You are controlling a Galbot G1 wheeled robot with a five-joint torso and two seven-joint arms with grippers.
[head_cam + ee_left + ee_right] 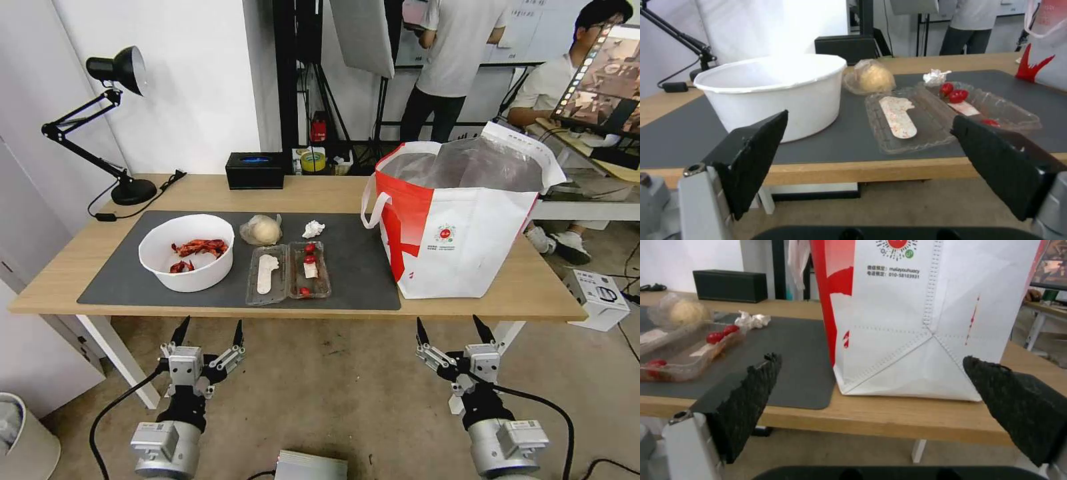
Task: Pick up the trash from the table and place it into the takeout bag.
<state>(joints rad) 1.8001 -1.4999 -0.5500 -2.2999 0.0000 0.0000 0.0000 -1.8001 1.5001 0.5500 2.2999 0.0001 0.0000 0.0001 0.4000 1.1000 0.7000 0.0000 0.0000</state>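
Below the table edge, at the lower left of the head view, your left gripper hangs with fingers spread and empty, and the trash lies straight ahead of it on the dark mat: white bowl, clear tray running left to right, bagged lump and tissue behind. Your right gripper, likewise spread and empty at lower right, faces the takeout bag, so the left arm looks nearer the trash.

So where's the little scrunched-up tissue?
In the head view, the crumpled tissue lies on the dark mat, between the bagged lump and the takeout bag, behind the clear tray.
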